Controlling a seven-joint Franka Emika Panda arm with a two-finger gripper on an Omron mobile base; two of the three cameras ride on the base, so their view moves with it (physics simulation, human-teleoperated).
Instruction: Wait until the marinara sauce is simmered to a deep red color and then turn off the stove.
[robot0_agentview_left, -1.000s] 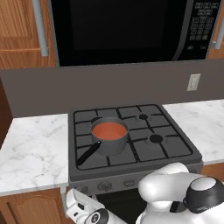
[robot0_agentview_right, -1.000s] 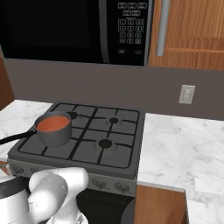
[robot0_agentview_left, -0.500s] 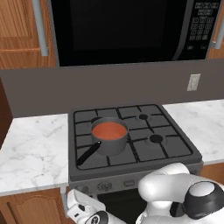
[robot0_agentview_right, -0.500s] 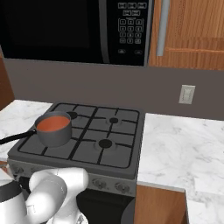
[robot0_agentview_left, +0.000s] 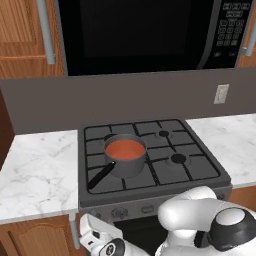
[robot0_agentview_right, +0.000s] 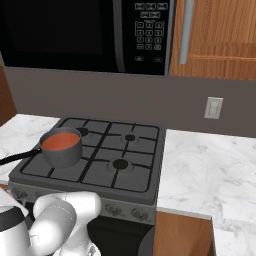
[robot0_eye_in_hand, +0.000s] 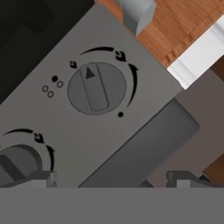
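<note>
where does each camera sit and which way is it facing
Left base view: behind the arm on its left, looking forward and down at the stove and sauce; arm at lower right.
Right base view: behind on the right, same stove and sauce; arm at lower left.
Hand view: on the hand, facing a stove knob; finger tips at bottom.

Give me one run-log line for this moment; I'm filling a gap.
phase: waiting | marinara sauce: orange-red, in saucepan | end effector: open, facing stove knob

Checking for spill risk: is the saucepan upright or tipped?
Upright. The saucepan sits flat on the stove grate, and the sauce lies level inside its rim in both base views.
</note>
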